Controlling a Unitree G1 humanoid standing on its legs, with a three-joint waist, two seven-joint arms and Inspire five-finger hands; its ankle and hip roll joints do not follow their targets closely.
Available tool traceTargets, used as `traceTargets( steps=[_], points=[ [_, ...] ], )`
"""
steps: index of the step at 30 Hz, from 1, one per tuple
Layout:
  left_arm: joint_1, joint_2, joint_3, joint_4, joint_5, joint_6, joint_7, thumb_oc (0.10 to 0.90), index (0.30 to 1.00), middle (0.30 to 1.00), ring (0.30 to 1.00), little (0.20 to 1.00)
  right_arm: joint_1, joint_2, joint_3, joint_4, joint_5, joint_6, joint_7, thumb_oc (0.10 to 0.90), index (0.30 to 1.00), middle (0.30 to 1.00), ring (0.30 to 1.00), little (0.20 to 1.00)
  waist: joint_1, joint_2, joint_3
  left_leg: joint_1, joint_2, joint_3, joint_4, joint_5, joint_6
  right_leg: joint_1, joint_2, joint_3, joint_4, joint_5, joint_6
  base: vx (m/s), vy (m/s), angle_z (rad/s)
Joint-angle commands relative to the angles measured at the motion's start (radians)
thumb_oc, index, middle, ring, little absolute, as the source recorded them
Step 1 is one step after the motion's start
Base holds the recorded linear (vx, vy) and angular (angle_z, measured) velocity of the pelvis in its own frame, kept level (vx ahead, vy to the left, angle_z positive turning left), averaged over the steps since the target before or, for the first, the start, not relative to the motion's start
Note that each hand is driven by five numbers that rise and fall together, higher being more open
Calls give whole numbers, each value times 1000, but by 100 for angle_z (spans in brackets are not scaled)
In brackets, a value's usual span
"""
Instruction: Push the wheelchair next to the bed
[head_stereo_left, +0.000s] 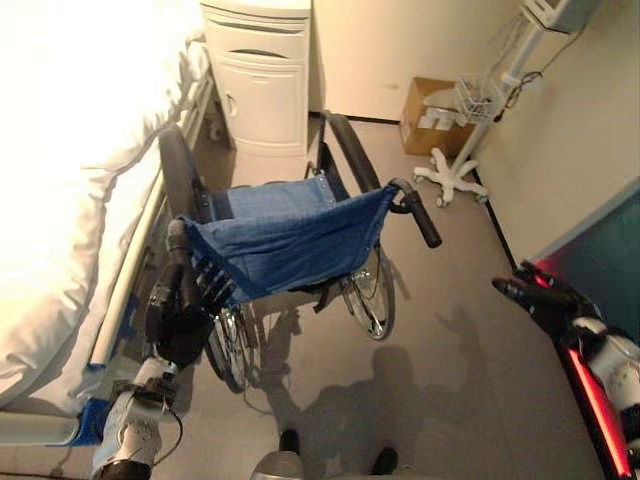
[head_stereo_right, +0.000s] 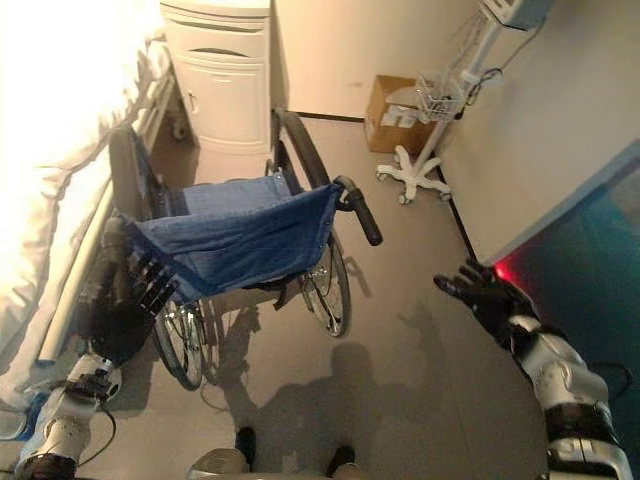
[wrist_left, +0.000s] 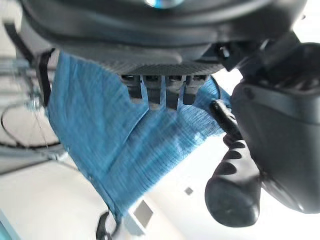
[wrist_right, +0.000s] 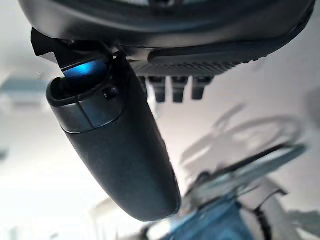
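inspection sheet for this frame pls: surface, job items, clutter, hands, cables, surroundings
Surface: grey floor, bare around the chair.
Job's things: wheelchair with blue fabric back, standing right beside the bed; its right push handle is free.
Clutter: cardboard box against the far wall.
Hands: left hand at the chair's left push handle, fingers against the blue fabric, grip hidden; right hand open, in the air, apart from the chair.
Cables: thin leads hang at the white wheeled stand.
Surroundings: white bedside cabinet beyond the chair; wall on the right.
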Motion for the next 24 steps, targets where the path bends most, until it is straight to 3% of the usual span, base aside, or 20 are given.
traceTargets(
  steps=[1,4,8,9,10,11,12,13,14,16,19,24],
  points=[
    [36,-60,-126,119,95,-7,-39,800,900,900,900,900,-52,-4,-53,3,52,-80,168,800,900,900,900,900,-11,35,-83,-6,3,-65,10,-61,-13,-30,18,36,112,27,20,-9,-22,-10],
    [56,-86,-114,145,57,-17,-57,800,900,900,900,900,-12,72,-46,33,37,-63,225,800,900,900,900,900,-10,36,-85,-7,5,-63,13,-61,-14,-31,19,33,108,23,20,-4,-17,-14],
    [76,-170,-40,188,-236,217,-185,800,900,900,900,900,18,212,-10,168,-32,-111,297,800,900,900,900,900,3,36,-93,-5,3,-66,13,-66,-15,-31,17,27,99,21,18,27,-23,-2],
    [81,-180,-30,193,-245,233,-191,800,900,900,900,900,21,232,-4,183,-41,-115,302,800,900,900,900,900,4,34,-94,-6,3,-67,14,-66,-15,-31,17,28,97,21,18,56,-66,3],
    [89,-216,-11,229,-230,252,-185,800,900,900,900,900,36,319,33,213,-51,-154,284,800,900,900,900,900,9,30,-92,-2,3,-69,15,-69,-16,-26,16,24,96,21,17,78,-81,4],
    [94,-227,-13,260,-201,248,-176,800,900,900,900,900,42,359,50,234,-25,-152,272,800,900,900,900,900,11,27,-93,0,3,-72,15,-70,-15,-23,16,22,94,19,17,69,-70,6],
    [94,-226,-13,261,-200,248,-177,800,900,900,900,900,42,360,51,233,-24,-152,272,800,900,900,900,900,11,26,-93,0,3,-72,15,-70,-15,-23,16,21,94,19,17,67,-37,4],
    [102,-239,-38,334,-105,212,-166,800,900,900,900,900,47,418,73,306,-36,-205,280,800,900,900,900,900,15,30,-97,2,3,-74,16,-73,-15,-18,15,16,93,14,16,45,-8,4],
    [101,-240,-39,340,-98,210,-167,800,900,900,900,900,47,421,75,312,-35,-210,281,800,900,900,900,900,15,30,-97,3,3,-74,16,-73,-15,-17,16,15,93,14,16,73,20,11],
    [103,-246,-78,428,61,161,-134,800,900,900,900,900,51,492,109,376,-24,-269,267,800,900,900,900,900,13,49,-103,4,3,-72,16,-72,-15,-15,12,15,90,7,14,45,53,30],
    [81,-241,-181,521,284,47,2,800,900,900,900,900,51,540,138,426,-43,-321,203,800,900,900,900,900,-5,85,-106,8,0,-63,20,-73,-12,-16,8,17,97,-11,10,7,136,11],
    [42,-254,-294,574,505,-70,177,800,900,900,900,900,53,573,199,460,-172,-393,71,800,900,900,900,900,-34,127,-110,15,-4,-54,23,-74,-9,-11,8,23,98,-45,2,-1,124,-9]
  ],
)
